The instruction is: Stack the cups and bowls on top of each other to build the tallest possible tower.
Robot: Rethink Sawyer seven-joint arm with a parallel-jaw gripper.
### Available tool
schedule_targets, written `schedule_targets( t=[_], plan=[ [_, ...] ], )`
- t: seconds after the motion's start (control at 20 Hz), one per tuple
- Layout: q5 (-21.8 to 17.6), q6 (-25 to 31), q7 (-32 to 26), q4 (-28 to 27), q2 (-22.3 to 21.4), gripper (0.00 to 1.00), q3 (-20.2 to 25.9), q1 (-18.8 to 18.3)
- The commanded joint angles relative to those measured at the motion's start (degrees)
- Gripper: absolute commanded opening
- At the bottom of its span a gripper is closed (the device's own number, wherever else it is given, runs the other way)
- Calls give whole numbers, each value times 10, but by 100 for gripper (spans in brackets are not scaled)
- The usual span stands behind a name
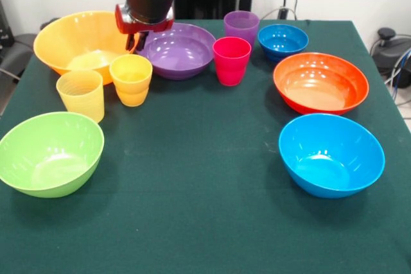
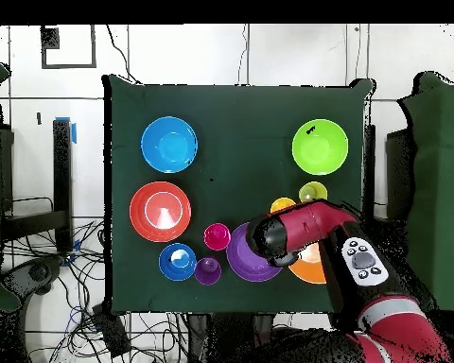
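My gripper (image 1: 138, 41) hangs low over the gap between the big orange-yellow bowl (image 1: 77, 43) and the purple bowl (image 1: 180, 51), close to both rims. The arm (image 2: 297, 232) covers it in the overhead view. In front of it stand the orange-yellow cup (image 1: 131, 79) and the ribbed pale yellow cup (image 1: 81, 94). The red-pink cup (image 1: 231, 60) and purple cup (image 1: 241, 27) stand right of the purple bowl. The dark blue bowl (image 1: 282, 41), red-orange bowl (image 1: 320, 83), light blue bowl (image 1: 331, 154) and lime green bowl (image 1: 50, 153) each sit alone, upright.
A dark green cloth (image 1: 192, 190) covers the table. Cables and equipment lie on the floor beyond its right edge (image 1: 392, 49).
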Motion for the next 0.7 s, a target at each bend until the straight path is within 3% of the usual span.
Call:
schedule_targets(
  t=[0.05, 0.7],
  plan=[
    [7, 2, -115, -41, -21, 0, 72, 13],
    [14, 35, -119, -43, -42, 0, 76, 19]
  ],
)
